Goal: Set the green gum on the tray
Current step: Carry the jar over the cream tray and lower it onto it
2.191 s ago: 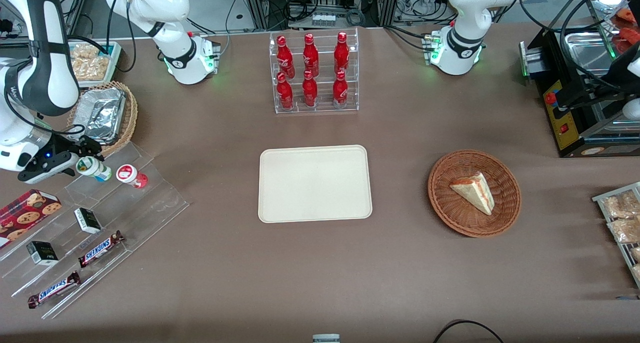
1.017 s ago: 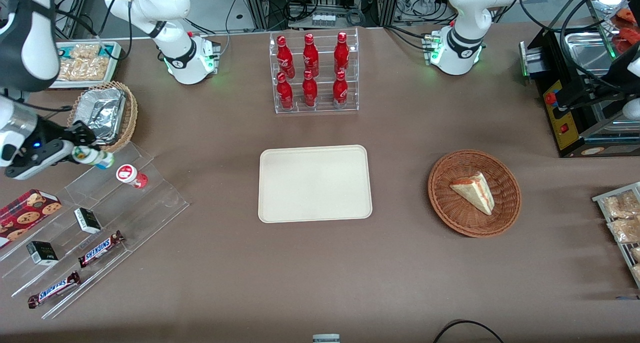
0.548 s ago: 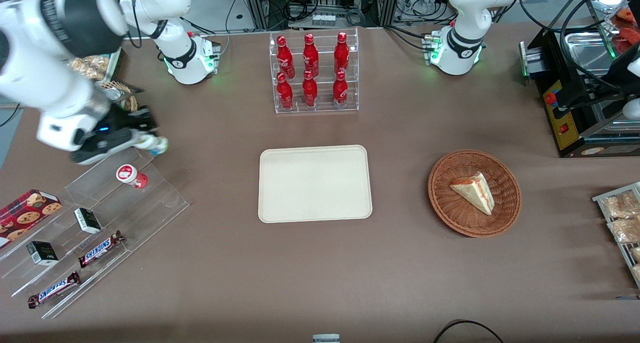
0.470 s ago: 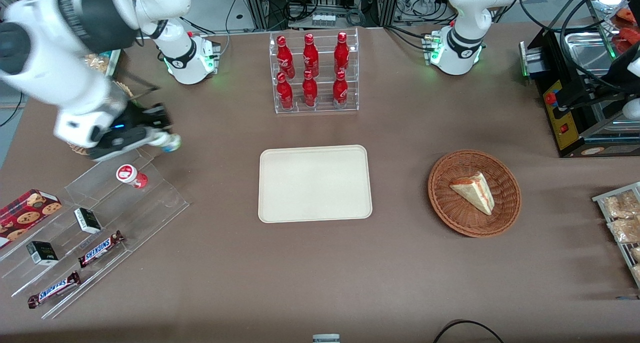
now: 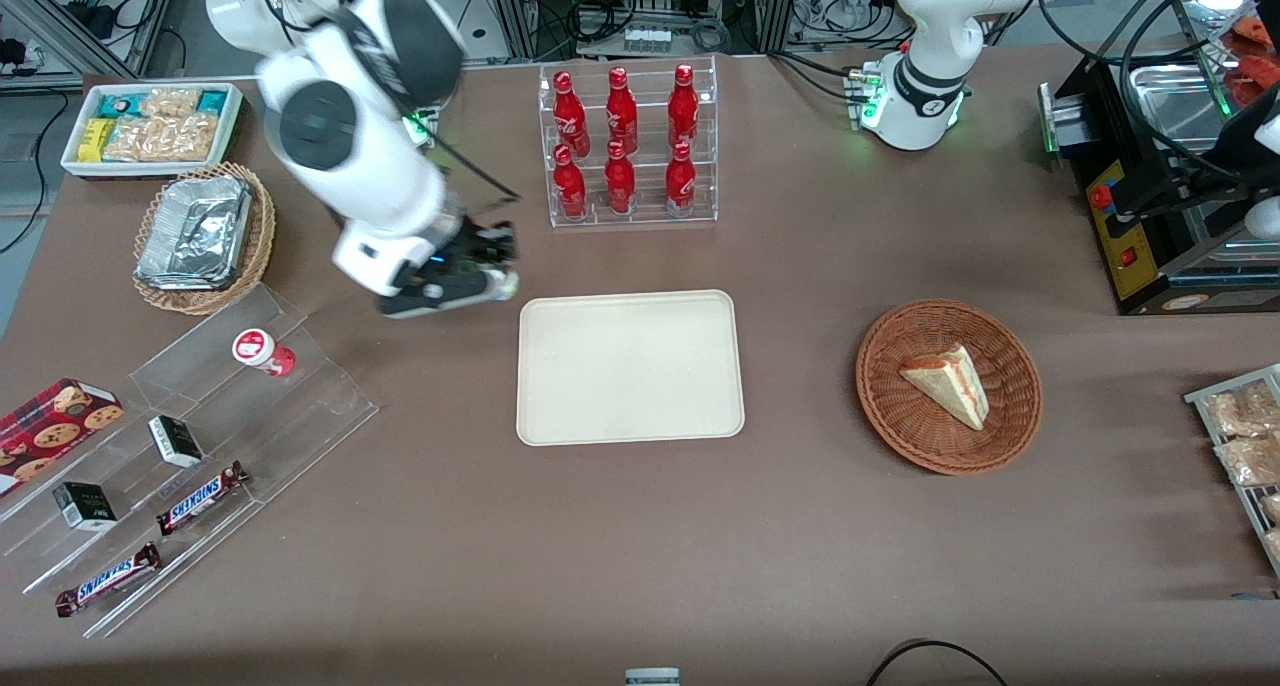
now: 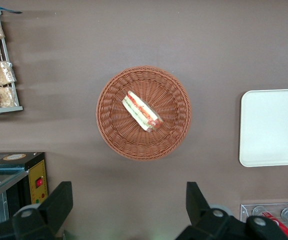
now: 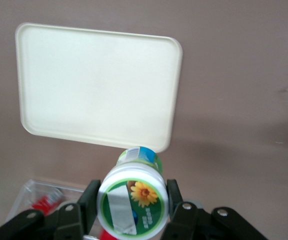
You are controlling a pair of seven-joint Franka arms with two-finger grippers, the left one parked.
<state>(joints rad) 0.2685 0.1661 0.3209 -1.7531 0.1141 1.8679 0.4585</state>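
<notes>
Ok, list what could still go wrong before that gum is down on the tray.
1. The tool carries the green gum by its round lid, with the body hanging upright below it, so it may tip over once released on the flat tray.
2. The tool is beside the tray's corner, not yet over it; letting go now would likely drop the gum on the table.
3. The rack of red bottles stands close to the arm's path.

"SNICKERS" on both candy bars [image 5: 201, 497]
</notes>
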